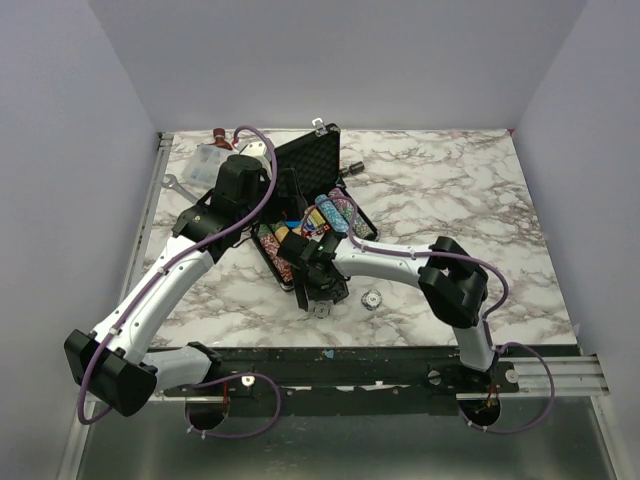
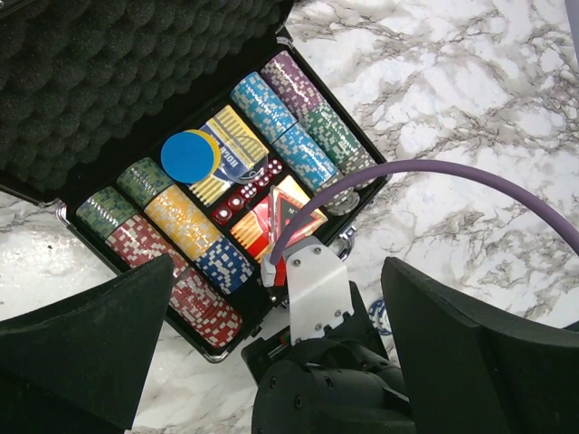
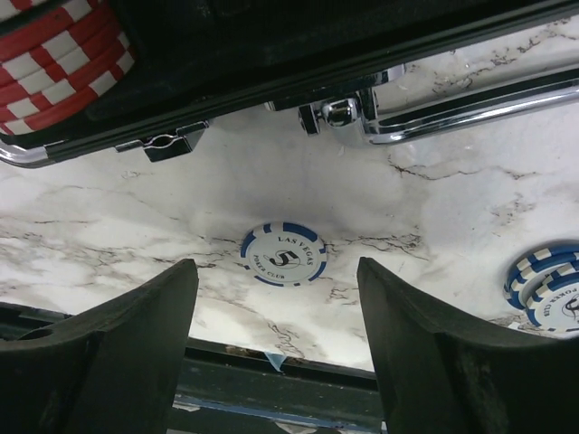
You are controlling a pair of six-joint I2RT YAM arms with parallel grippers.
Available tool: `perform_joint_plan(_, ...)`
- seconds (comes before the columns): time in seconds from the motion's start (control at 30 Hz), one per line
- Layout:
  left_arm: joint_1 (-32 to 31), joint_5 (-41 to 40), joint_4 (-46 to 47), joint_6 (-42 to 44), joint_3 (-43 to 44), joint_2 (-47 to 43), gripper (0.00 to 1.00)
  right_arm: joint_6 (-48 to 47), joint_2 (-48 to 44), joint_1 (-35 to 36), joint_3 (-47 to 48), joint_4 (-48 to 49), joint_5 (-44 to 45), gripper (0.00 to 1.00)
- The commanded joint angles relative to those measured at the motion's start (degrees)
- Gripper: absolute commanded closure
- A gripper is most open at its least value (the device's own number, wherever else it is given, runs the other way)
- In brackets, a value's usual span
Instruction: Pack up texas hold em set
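The black briefcase (image 1: 305, 160) lies open at the table's centre left, lid raised at the back. In the left wrist view its foam tray (image 2: 54, 117) holds multicoloured chip rows (image 2: 185, 221), a blue disc (image 2: 188, 156), red dice and red-yellow card boxes (image 2: 271, 212). My left gripper (image 2: 279, 271) is open and empty, hovering above the case (image 1: 290, 205). My right gripper (image 1: 320, 288) is open and empty, low over the table just in front of the case. One pale blue-edged chip (image 3: 283, 254) lies flat just beyond its fingertips (image 3: 172, 298). A small stack of pale chips (image 3: 552, 289) lies to its right (image 1: 372, 298).
The case's silver latch (image 3: 172, 143) and handle (image 3: 470, 108) face the right gripper. A clear plastic box (image 1: 207, 163) and a silver wrench (image 1: 172, 183) lie at the back left. The table's front edge and metal rail (image 1: 400, 355) are close behind the right gripper.
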Motion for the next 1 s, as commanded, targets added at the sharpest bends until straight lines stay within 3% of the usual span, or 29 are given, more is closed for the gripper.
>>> perform_joint_plan(0.0,0.18,-1.45,-0.78,-0.54,1.83,-1.17,0.03,0.64,2.24,-0.06,1.95,-0.65,-0.93,0.29)
perform_joint_plan(0.1,0.16,-0.92,-0.71,-0.52,1.86,-1.16,0.04,1.05,3.17,0.03,2.56,-1.85,0.05,0.37)
perform_joint_plan(0.7,0.19,0.28,-0.46,-0.34,1.69,-0.91,0.03,2.20,4.35,0.65,-0.65,0.31,-1.65,0.41)
perform_joint_plan(0.97,0.10,0.89,-0.36,-0.34,1.60,-0.90,0.04,3.02,5.65,0.69,-0.92,-0.76,0.20,0.49)
